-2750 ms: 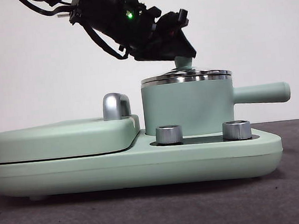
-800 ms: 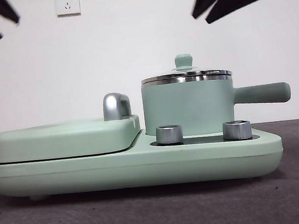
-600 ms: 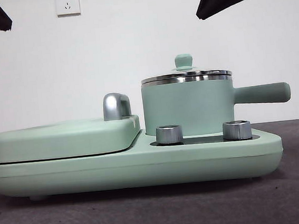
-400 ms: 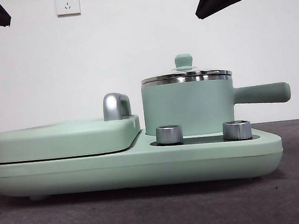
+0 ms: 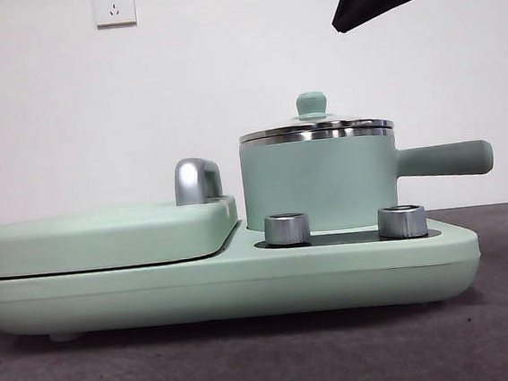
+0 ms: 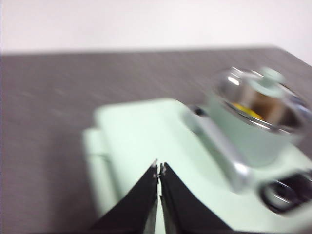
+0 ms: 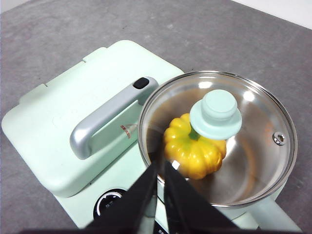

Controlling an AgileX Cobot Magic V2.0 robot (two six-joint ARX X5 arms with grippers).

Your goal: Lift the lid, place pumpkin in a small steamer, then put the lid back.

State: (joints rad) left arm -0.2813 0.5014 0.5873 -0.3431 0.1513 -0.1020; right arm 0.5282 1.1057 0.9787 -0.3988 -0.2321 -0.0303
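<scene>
Right wrist view: the pumpkin point(image 7: 194, 150) lies inside the small steamer point(image 7: 224, 195), seen through the lid point(image 7: 253, 122) seated on its rim.
Front view: steamer point(image 5: 320, 179) walls hide the pumpkin; only the closed lid point(image 5: 314, 127) shows.
Right gripper point(image 7: 161, 165): jaws pressed together, empty, above the pot's edge.
Left gripper point(image 6: 159, 168): jaws closed on nothing, over the griddle cover point(image 6: 141, 141).
Left wrist view: blurred; a yellow patch shows in the pot.

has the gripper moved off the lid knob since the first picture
Yes. It was clamped around the lid knob; now the left gripper has moved clear, showing only as a dark tip near the front view's upper left corner.
</scene>
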